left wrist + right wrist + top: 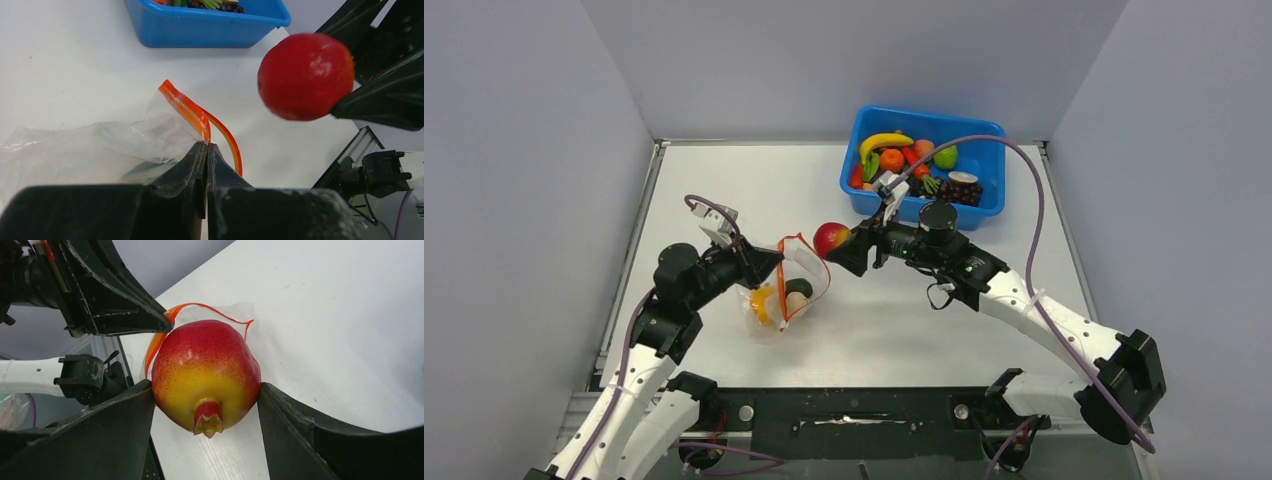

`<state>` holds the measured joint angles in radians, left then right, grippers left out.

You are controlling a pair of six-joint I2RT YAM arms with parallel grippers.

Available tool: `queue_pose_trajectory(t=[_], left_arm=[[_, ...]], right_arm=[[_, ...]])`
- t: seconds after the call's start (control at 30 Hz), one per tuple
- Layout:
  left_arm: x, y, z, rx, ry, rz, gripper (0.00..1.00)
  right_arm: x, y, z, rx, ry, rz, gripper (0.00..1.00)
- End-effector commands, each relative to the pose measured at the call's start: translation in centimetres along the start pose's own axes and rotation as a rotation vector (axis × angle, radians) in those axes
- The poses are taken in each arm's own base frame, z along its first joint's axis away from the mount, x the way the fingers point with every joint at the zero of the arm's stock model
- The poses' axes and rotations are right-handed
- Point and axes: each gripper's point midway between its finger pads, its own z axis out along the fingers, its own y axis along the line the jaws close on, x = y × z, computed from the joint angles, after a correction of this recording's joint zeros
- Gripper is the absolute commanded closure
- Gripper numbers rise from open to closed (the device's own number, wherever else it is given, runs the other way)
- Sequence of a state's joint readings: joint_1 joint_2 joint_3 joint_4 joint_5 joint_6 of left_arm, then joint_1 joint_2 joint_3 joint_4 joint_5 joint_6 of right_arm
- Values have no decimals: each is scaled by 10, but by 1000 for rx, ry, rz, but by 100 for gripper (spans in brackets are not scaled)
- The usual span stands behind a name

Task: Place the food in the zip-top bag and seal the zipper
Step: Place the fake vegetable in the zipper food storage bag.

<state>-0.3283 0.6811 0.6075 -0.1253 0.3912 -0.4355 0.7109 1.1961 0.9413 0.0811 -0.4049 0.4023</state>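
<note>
Red-yellow fruit (206,375), gripped by the right claw (205,410), hangs just beside the bag (90,150) nearer the counter's (904,320) left edge; with the left claw (207,149) pinching the zipper (187,107), carry it well inside the raised mouth before letting go.

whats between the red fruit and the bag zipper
Nothing, just bare table between the red fruit and the zipper, seen in the left wrist view.

The left arm reaches forward and bends inward, its left gripper (769,262) pinched tight on the rim of the zip-top bag (75,150). The right arm stretches leftward from its base, the right gripper (844,243) holding a red-yellow fruit (206,375) between widely spread jaws.
</note>
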Motion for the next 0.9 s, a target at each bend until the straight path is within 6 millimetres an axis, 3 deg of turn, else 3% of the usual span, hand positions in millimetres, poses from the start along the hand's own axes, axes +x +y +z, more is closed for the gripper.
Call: queue_pose_trajectory(t=[0.0, 0.27, 0.6, 0.87], left_arm=[[-49, -31, -5, 92, -134, 52, 100], [-47, -33, -9, 103, -142, 38, 100], [-47, -35, -9, 113, -144, 33, 100], [-32, -26, -4, 102, -122, 9, 100]], right_arm=[[-4, 21, 18, -71, -25, 9, 54], [32, 25, 50, -77, 88, 46, 51], [50, 20, 74, -65, 146, 101, 47], [47, 29, 90, -97, 144, 151, 44]])
